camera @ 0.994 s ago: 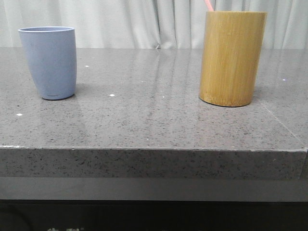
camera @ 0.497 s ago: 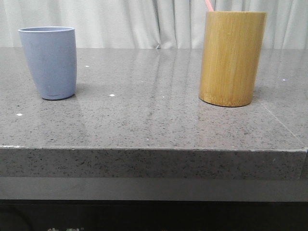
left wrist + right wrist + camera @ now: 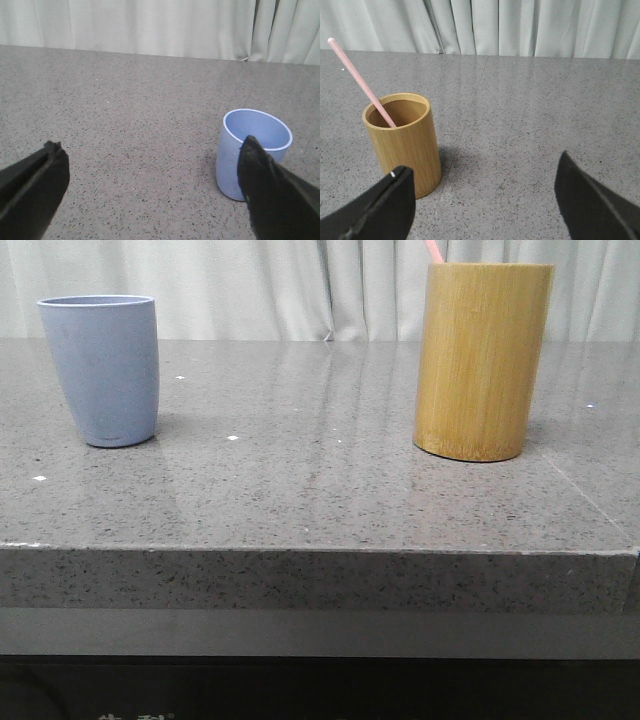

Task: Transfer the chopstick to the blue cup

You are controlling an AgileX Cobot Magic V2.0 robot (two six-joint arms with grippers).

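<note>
The blue cup stands upright at the left of the grey table, empty; it also shows in the left wrist view. A pale pink chopstick leans in the tan bamboo cylinder; in the front view only its tip shows above the cylinder. My left gripper is open and empty, with one finger overlapping the blue cup. My right gripper is open and empty, short of the bamboo cylinder. Neither gripper shows in the front view.
The grey speckled table has its front edge near the camera. Pale curtains hang behind the table. A seam in the tabletop runs past the bamboo cylinder.
</note>
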